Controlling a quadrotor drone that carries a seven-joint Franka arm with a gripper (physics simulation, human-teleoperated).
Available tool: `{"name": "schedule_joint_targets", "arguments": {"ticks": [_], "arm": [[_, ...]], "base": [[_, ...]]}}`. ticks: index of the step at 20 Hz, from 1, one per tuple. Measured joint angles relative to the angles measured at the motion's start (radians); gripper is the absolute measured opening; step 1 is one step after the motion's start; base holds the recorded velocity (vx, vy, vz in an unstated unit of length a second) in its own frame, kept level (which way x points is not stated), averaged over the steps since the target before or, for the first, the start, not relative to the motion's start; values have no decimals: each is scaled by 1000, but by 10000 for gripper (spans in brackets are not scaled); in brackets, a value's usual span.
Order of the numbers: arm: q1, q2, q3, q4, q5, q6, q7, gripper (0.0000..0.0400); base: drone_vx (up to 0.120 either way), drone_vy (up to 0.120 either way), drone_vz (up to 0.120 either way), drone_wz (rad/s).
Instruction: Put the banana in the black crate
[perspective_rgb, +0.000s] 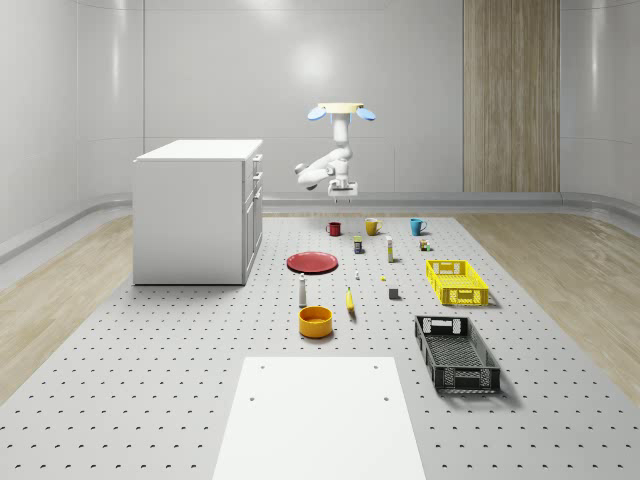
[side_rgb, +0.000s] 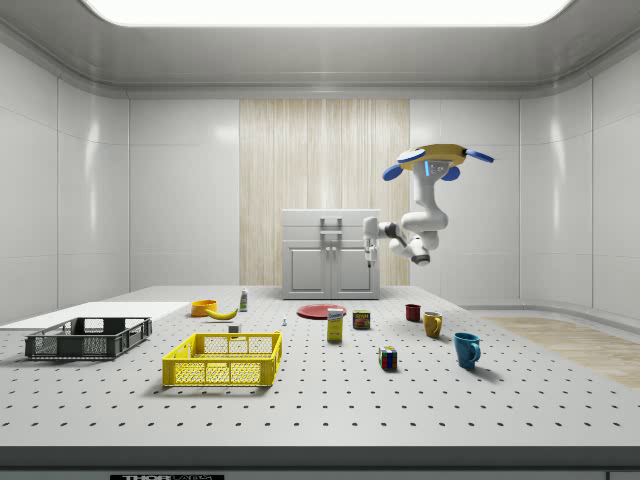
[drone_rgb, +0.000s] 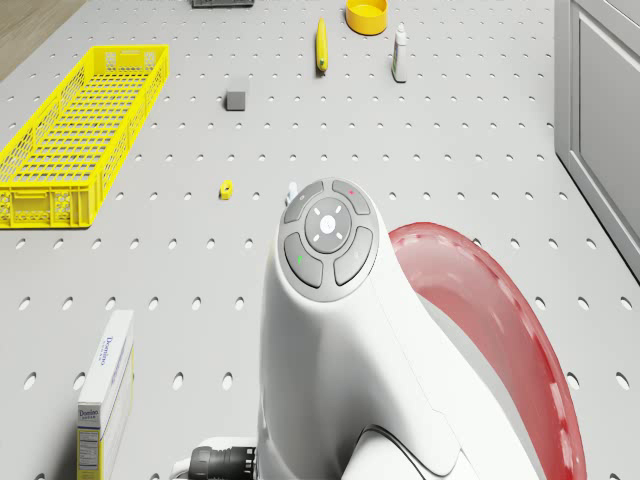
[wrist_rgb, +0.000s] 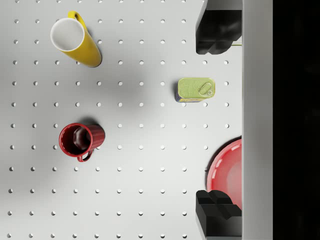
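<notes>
So the big picture: a pegboard floor (perspective_rgb: 150, 380) with a white cabinet (perspective_rgb: 195, 210) at the whole-scene view's left, and the drone (perspective_rgb: 340, 112) hovering high over the far end of the layout, roughly above the mugs, not resting on anything. The arm hangs below it with the gripper (perspective_rgb: 343, 193) pointing straight down, well above the floor. In the wrist view the fingertips (wrist_rgb: 216, 34) sit far apart with nothing between them, so it's spread wide and empty, looking down on the red mug (wrist_rgb: 80, 140), the yellow mug (wrist_rgb: 77, 40), a small tin (wrist_rgb: 195, 90) and the edge of the red plate (wrist_rgb: 227, 172). The black crate (perspective_rgb: 456, 352) sits at the near end toward the whole-scene view's right, with the yellow crate (perspective_rgb: 457, 282) just behind it. The orange bowl (perspective_rgb: 315, 321) and a little white bottle (perspective_rgb: 303, 291) are near the middle. The bit that matters: the banana (perspective_rgb: 350, 300) lies flat on the floor just beside the bowl, well apart from the gripper, on the near side past the red plate, and it's nowhere near the crate yet. Its long axis runs roughly near-to-far along the floor, which the drone view backs up too (banana (drone_rgb: 321, 44) pointing away from the camera). I'd guess the drone needs to carry the arm over the plate toward it, then drop down with the fingers straddling it across the short way.
</notes>
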Motion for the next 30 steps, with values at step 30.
{"name": "schedule_joint_targets", "arguments": {"ticks": [30], "arm": [[-67,-153,55,10,74,127,59,400]], "base": [[120,0,-71,0]]}}
